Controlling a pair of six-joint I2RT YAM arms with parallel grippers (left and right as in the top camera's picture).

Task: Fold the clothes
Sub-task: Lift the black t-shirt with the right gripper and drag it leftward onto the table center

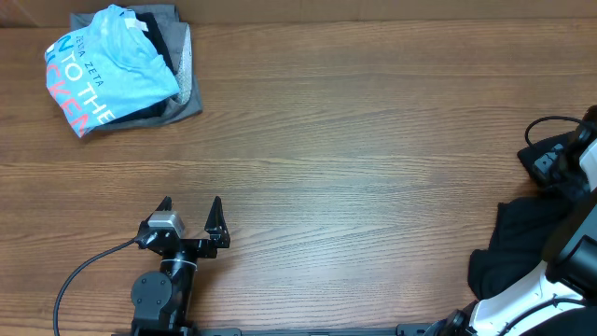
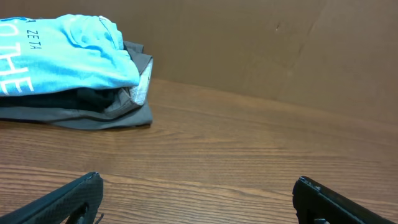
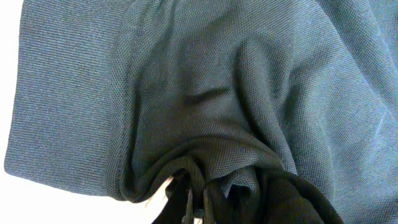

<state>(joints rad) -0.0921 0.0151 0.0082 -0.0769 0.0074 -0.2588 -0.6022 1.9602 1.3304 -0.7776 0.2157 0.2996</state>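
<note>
Black cloth is filling the right wrist view. The black T-shirt point(image 1: 519, 241) is lying in a crumpled heap at the right edge of the surface point(image 1: 373, 149), close to the near right corner. Part of it is hiding under the right arm point(image 1: 522, 306), so I cannot tell how far it is reaching. The right pincer point(image 3: 195, 204) is squeezing narrow on a bunched bit of the shirt, and the folds are all running down to its tips. The left pincer point(image 1: 191, 217) is sitting wide and holding nothing. It is by the near edge toward the left, well apart from the shirt.

What could be going wrong from here? The right pincer is holding only a small pinch of soft cloth, so the shirt may be slipping out if it is pulled fast. It is gripping a wad (not a clean corner or hem), so the shirt may be coming up twisted and not spreading flat. Dragging it along the right edge may be tipping it off the surface. The light blue tee point(image 1: 103, 70) and the grey folded garments point(image 1: 189, 101) are resting in the far left corner, well away, so bumping them is looking unlikely.
</note>
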